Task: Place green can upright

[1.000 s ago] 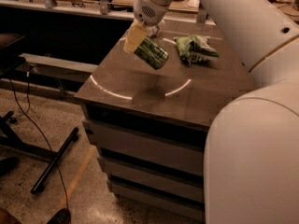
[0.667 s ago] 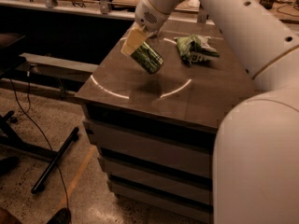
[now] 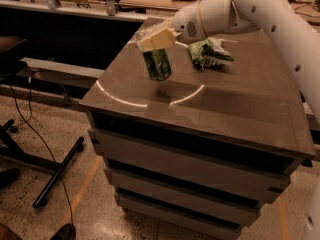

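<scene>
The green can [image 3: 158, 65] hangs nearly upright from my gripper [image 3: 154, 40], which is shut on its top end. The can's bottom is a few centimetres above the brown cabinet top [image 3: 240, 109], near its left middle. My white arm reaches in from the upper right. The can's silver top is hidden by the cream-coloured fingers [image 3: 161, 35].
A green-and-white foil snack bag [image 3: 210, 52] lies on the cabinet top just right of the can. The cabinet's left edge is close to the can. Wooden desks stand behind; a chair base and cables are on the floor at left.
The can has turned from a strong tilt to nearly upright and come lower toward the cabinet top. The arm's wrist has turned and moved a little to the right.
</scene>
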Tool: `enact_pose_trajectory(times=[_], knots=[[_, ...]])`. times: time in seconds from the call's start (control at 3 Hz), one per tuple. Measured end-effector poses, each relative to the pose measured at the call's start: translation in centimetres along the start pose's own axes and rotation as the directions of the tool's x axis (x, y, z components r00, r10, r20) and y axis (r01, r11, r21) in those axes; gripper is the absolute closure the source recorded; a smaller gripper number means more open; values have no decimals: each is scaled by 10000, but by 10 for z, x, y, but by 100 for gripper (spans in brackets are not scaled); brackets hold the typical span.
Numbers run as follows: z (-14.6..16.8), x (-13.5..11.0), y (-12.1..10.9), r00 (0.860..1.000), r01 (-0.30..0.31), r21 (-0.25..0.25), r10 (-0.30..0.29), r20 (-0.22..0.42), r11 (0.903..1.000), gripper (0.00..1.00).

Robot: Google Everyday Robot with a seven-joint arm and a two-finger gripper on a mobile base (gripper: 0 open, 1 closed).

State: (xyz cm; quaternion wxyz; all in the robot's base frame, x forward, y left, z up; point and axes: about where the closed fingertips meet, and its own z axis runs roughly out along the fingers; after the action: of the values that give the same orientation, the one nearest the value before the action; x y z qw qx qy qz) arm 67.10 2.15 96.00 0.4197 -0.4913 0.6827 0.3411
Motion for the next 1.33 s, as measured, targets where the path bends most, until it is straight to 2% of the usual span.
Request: enact_pose_trajectory(times=[0.33,0.67,1.0,1.33], knots=[[-42,-5,4,9804,-324,324,255,1953,9990,100],[-62,-1,10,9622,-304,907,46,2724,9954,100],[-69,5,16,9502,-62,1550,-425,3088,9879,100],[-64,11,23,9438,376,1979,-999,3151,9795,100]])
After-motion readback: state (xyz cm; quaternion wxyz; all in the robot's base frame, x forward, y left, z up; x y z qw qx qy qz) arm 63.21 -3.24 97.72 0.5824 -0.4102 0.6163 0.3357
